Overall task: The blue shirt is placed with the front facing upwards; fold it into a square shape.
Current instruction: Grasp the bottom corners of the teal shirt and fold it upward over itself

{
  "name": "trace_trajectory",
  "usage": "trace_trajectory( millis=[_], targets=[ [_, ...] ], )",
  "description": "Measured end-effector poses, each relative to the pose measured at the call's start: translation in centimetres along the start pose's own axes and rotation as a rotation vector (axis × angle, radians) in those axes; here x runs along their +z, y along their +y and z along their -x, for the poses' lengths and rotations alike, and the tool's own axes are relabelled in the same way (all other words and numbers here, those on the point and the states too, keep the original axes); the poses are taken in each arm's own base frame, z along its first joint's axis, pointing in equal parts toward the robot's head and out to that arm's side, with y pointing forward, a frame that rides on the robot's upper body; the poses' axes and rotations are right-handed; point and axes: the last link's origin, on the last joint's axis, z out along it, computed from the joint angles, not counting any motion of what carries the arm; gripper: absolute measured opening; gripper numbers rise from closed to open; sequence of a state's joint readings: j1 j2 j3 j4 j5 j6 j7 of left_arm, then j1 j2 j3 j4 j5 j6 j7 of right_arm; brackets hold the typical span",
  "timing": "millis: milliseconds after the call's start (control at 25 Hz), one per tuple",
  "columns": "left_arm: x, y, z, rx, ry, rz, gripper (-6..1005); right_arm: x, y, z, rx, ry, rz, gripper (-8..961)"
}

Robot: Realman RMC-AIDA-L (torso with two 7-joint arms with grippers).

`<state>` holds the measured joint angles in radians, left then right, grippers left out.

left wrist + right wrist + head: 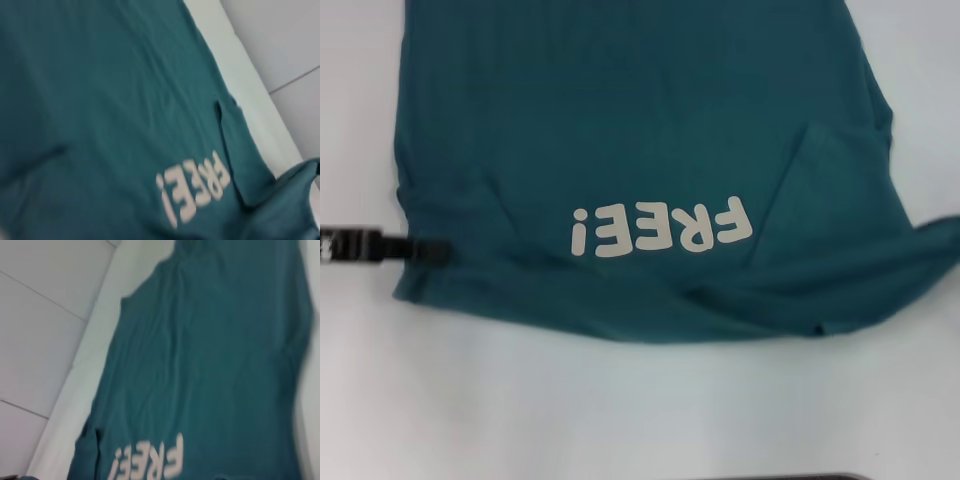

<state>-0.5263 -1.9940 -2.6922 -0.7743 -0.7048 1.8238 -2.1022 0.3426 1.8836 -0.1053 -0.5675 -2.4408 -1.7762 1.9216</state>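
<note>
the blue shirt (620, 130) lies spread over the white tabletop (620, 410), covering most of its middle and far part, with its near folded edge running across the tabletop's middle. the white lettering (660, 228) faces up and reads upside down from the head view (it sits close to that near edge). a sleeve flap (820, 190) is folded inward on the right side, and cloth bunches toward the tabletop's right edge. the left claw (428, 250) reaches in from the left edge, its dark tip touching the shirt's near left corner; it is together, gripping the cloth. the right claw is out of sight.
</note>
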Motion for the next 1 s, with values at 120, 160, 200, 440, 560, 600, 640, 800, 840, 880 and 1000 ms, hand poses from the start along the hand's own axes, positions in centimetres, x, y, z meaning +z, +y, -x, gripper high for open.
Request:
trace_trajectory(
  millis=[120,160,200,440,560,600,640,800,840,880,1000],
  targets=[
    [0.7,0.3,-2.4,0.033,0.019,-0.008,39,1.1,0.4,1.8,-0.035,-0.018,0.007,81],
    [0.8,0.4,-3.2,0.044,0.024,-0.014,39,1.4,0.5,2.3,-0.044,-0.024,0.005,82],
    [0.9,0.5,-3.8,0.054,0.031,-0.018,39,1.8,0.6,2.9,-0.052,-0.031,0.003,83],
    [0.9,1.3,-8.1,0.108,0.105,-0.052,39,3.8,1.2,6.5,-0.109,-0.084,-0.022,87],
    [0.9,1.4,-9.9,0.120,0.140,-0.084,39,4.9,1.6,8.0,-0.137,-0.098,-0.031,89],
    [0.8,1.4,-10.4,0.123,0.155,-0.095,40,5.2,1.8,8.4,-0.144,-0.101,-0.032,90],
    [0.8,1.4,-10.9,0.126,0.173,-0.107,40,5.9,2.1,9.4,-0.161,-0.110,-0.036,91],
    [0.6,1.1,-12.3,0.131,0.237,-0.141,40,6.9,2.4,10.5,-0.180,-0.125,-0.053,94],
    [0.6,1.0,-12.7,0.129,0.260,-0.149,40,7.1,2.5,10.8,-0.185,-0.130,-0.061,94],
    [0.5,0.9,-13.1,0.124,0.290,-0.158,40,7.4,2.5,11.1,-0.190,-0.137,-0.072,95],
    [0.8,0.6,-13.7,0.116,0.331,-0.174,40,8.0,2.5,12.0,-0.201,-0.160,-0.093,97]
  ],
)
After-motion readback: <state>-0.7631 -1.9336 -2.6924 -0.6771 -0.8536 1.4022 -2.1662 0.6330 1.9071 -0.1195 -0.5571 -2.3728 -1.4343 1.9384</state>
